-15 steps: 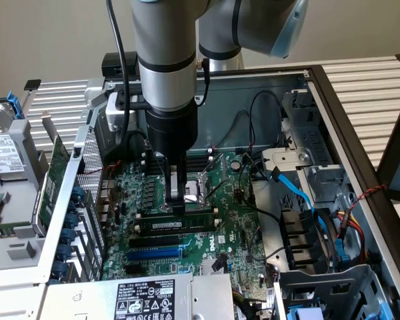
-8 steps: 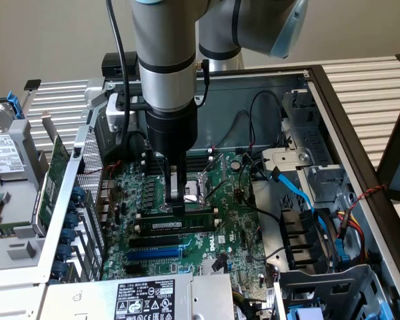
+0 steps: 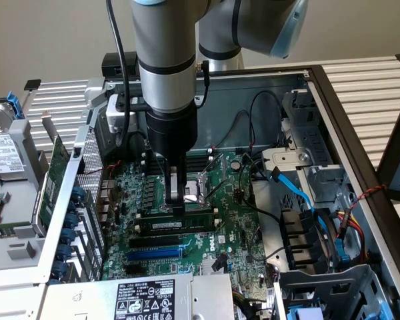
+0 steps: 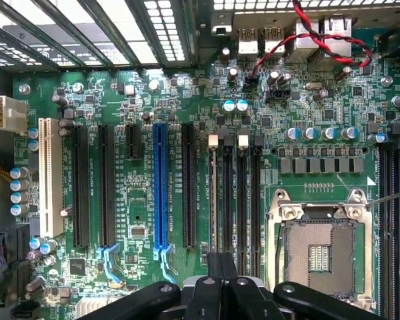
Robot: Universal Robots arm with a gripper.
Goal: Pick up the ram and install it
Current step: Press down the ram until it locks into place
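Closed black pincer (image 4: 221, 280) presses with its fingertips on the ram (image 3: 180, 225), which lies along a memory slot (image 4: 228, 193) near the middle of the green motherboard (image 4: 133, 220).

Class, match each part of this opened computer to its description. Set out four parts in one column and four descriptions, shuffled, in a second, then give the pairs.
Parts:
1. ram
2. CPU socket
3. flat cable
4. twisted wires

Descriptions:
a. light blue
b. red and black
c. green with a white label
d. silver frame, no chip inside

Pairs: 1-c, 2-d, 3-a, 4-b
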